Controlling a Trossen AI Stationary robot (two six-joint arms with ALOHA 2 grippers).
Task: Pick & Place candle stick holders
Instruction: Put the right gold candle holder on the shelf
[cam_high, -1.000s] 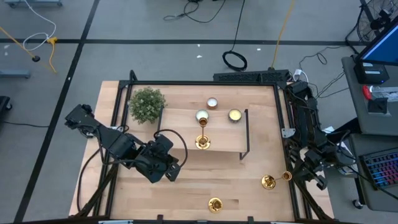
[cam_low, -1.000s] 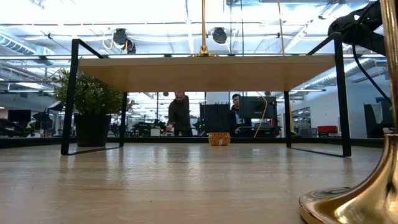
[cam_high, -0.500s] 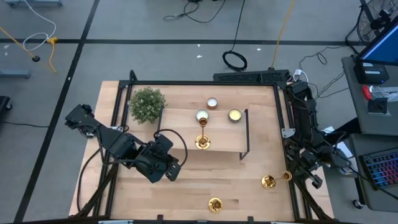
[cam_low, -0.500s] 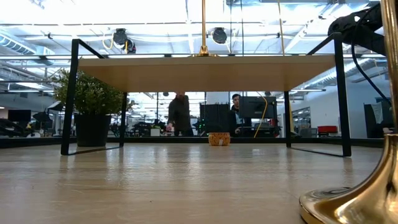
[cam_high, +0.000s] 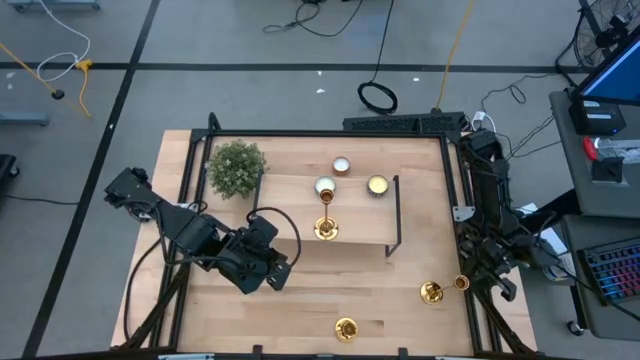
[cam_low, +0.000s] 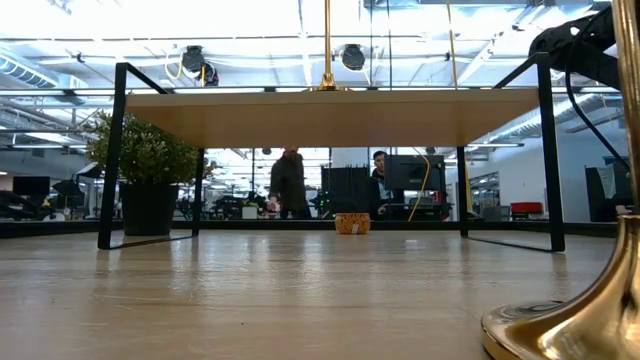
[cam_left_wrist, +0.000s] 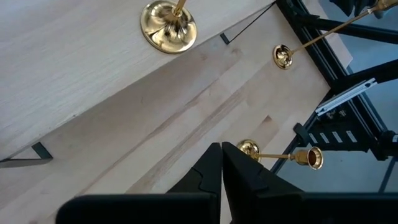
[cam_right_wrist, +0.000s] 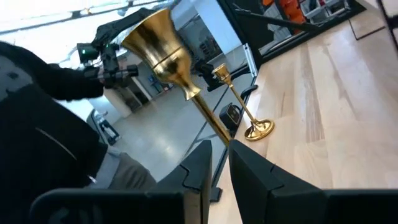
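I think the robot is in the middle of picking up the second of the candle stick holders. The right claw is at the near right corner of the bench and is close to a gold holder, but does not hold it yet. The foot is on the wood. Another holder stands upright on the low shelf in the middle of the bench. A third holder stands alone by the near edge. The left claw hangs over the bench on the left, near the shelf's near left corner. Its fingers are pressed together with nothing in them. Next, I think the right claw has to open and take the holder before it can carry it left to the shelf. It should keep it upright and not bump the black shelf legs or the holder already there. As for things that hold other things, a dark pot at the far left holds a bushy green plant. Three small round candles sit near it, by the far side of the shelf. I cannot see into the holders' cups.
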